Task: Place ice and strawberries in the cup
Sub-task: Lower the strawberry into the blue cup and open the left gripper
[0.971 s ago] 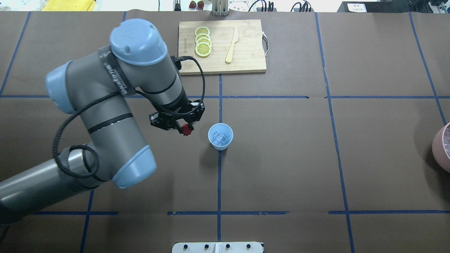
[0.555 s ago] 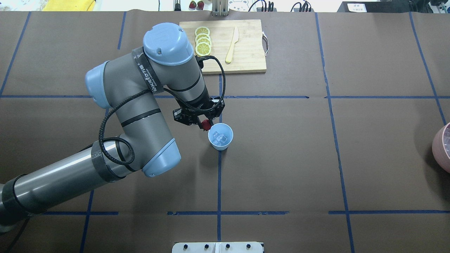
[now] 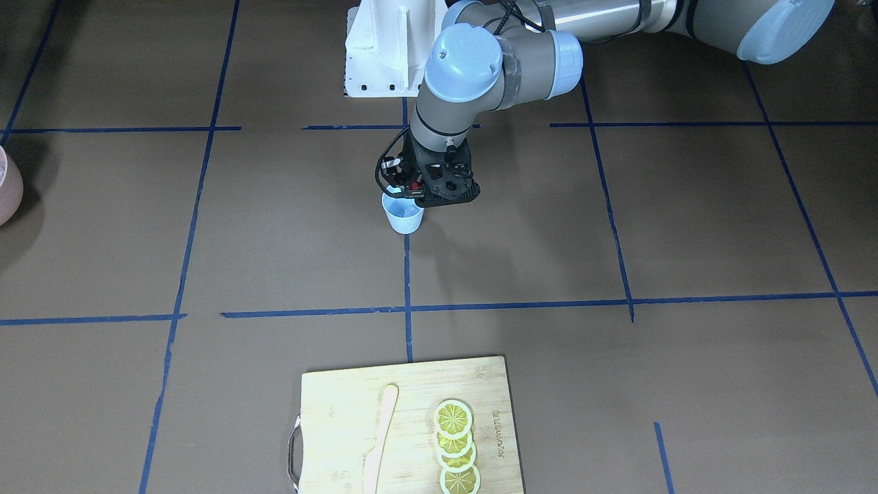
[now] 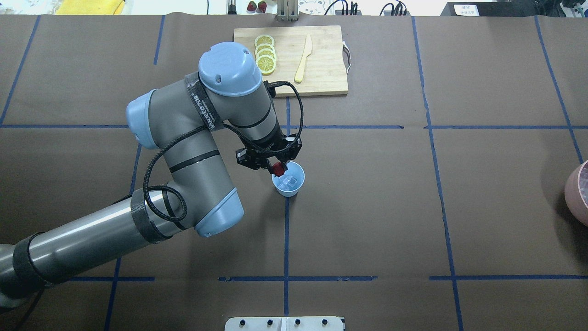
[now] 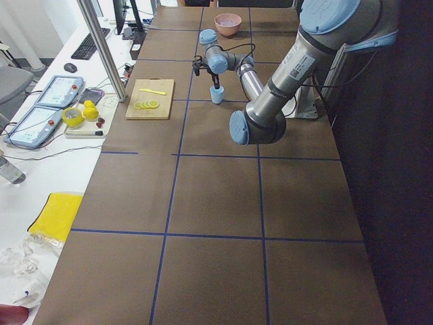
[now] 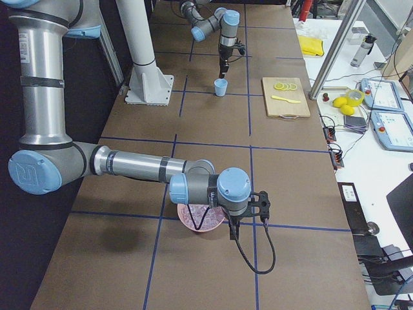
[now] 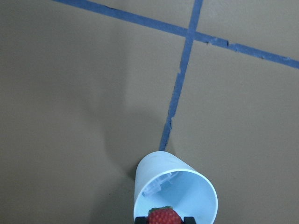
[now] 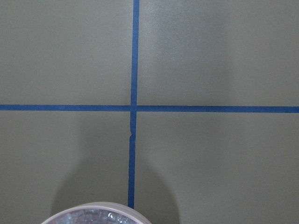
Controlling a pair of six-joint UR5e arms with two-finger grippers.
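Note:
The pale blue cup (image 4: 294,185) stands near the table's middle, on a blue tape line. Clear ice (image 4: 287,182) lies inside it, seen too in the left wrist view as ice (image 7: 156,186). My left gripper (image 4: 277,165) hangs over the cup's far-left rim, shut on a red strawberry (image 4: 279,169), which shows at the bottom edge of the left wrist view as strawberry (image 7: 163,217) above the cup (image 7: 196,186). My right gripper (image 6: 232,223) shows only in the exterior right view, beside a pink bowl; I cannot tell if it is open or shut.
A wooden cutting board (image 4: 321,69) at the back holds lemon slices (image 4: 265,55) and a wooden knife (image 4: 303,59). The pink bowl (image 4: 578,193) with ice pieces sits at the far right edge. Two more strawberries (image 4: 256,6) lie beyond the table's back edge.
My left arm has swung right with the strawberry, from well left of the cup to over the cup's rim. The cup has not moved.

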